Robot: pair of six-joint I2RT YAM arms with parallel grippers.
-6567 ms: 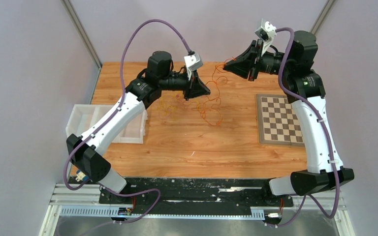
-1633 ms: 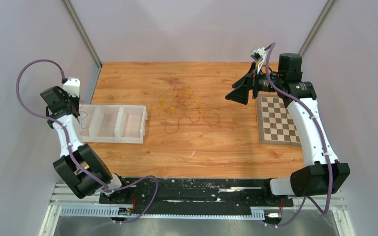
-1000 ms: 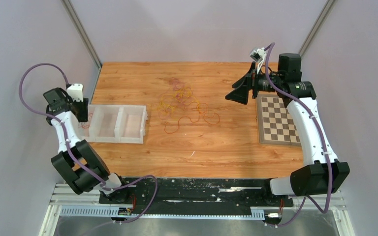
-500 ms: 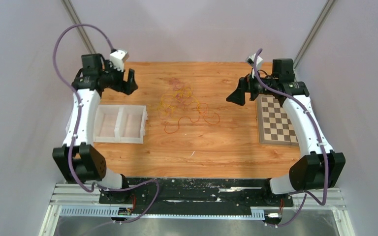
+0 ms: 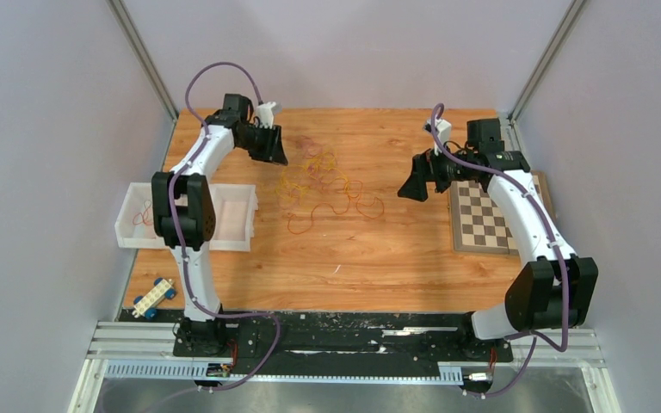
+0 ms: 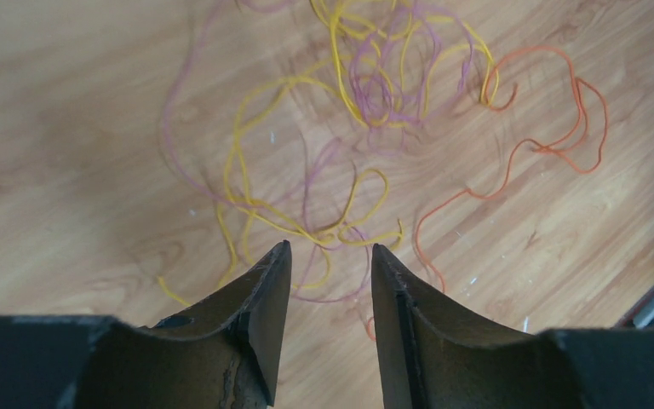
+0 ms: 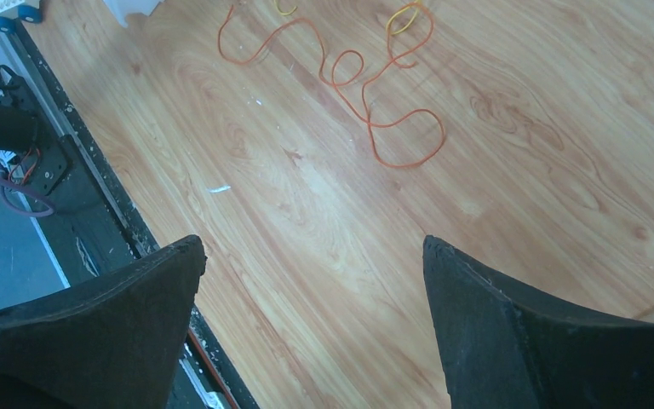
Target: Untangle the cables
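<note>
The cables (image 5: 323, 185) are lying loose on the table (image 5: 353, 267), in the upper middle of the overhead view. The yellow strand (image 6: 341, 77) and the pink strand (image 6: 375, 94) are knotting together in a dense clump, and the orange strand (image 6: 562, 111) is trailing away toward the lower right of that clump. One red strand (image 5: 144, 213) is already sitting at the left end of the clear tray (image 5: 129, 232). The left gripper (image 6: 328, 251) is hovering just left of the clump with its jaws partly parted and nothing between them. The right gripper (image 7: 311, 243) is hanging to the right of the pile with its jaws spread wide and is grasping nothing. You are most likely setting up the next pick, with most of the separating yet to be done. Be lowering the left fingers over a single loop at the edge of the pile, not over the dense middle, where they would be pinching several strands at once. The orange strand is looking like the freest candidate. Be closing fully, since the strands are thin and wiry, and be lifting slowly. The chessboard (image 5: 486, 215) at the right and the toy block (image 5: 155, 298) at the lower left are playing no part.
</note>
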